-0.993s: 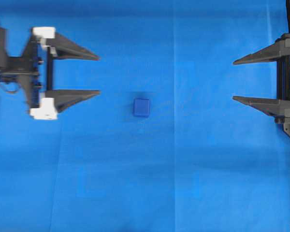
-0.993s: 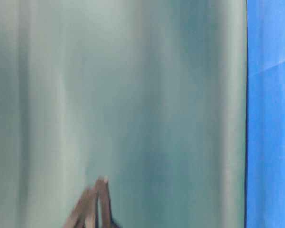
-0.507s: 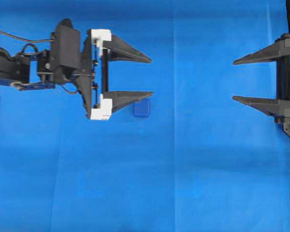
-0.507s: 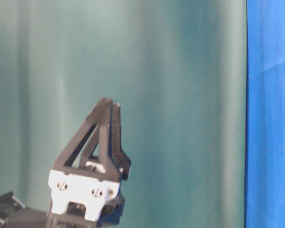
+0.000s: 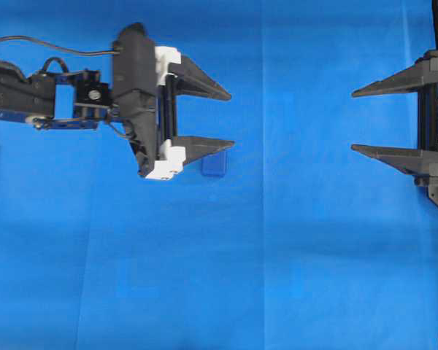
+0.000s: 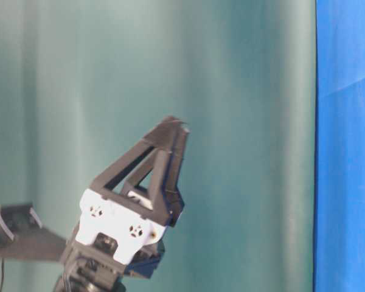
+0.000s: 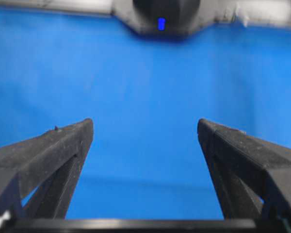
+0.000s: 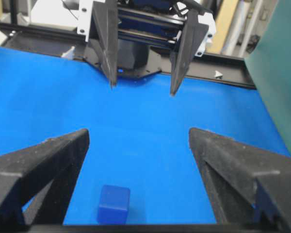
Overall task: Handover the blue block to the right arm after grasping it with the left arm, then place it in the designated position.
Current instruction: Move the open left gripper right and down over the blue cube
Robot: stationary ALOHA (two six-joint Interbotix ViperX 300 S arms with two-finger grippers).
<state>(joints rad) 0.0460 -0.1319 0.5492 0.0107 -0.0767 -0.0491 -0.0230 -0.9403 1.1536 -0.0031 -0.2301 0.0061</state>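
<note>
The blue block (image 5: 214,166) lies on the bright blue cloth (image 5: 277,255) left of centre, and its top edge is hidden under my left gripper's lower finger in the overhead view. My left gripper (image 5: 231,119) hangs above the cloth, open, fingers pointing right, with nothing between them (image 7: 144,124). The left wrist view shows no block. My right gripper (image 5: 352,122) stands open at the right edge and is empty. From its wrist view the block (image 8: 114,204) sits low and left between the fingers, with the left gripper (image 8: 143,89) beyond. No mark shows the designated position.
A teal-green backdrop (image 6: 243,91) fills the table-level view, where the raised left gripper (image 6: 173,125) shows. A black frame rail (image 8: 233,77) borders the cloth's far edge behind the left arm, with room clutter beyond.
The left arm has swung in from the left edge to over the block, open all the way, and has tilted a little in the last half second. The right arm has not moved.
</note>
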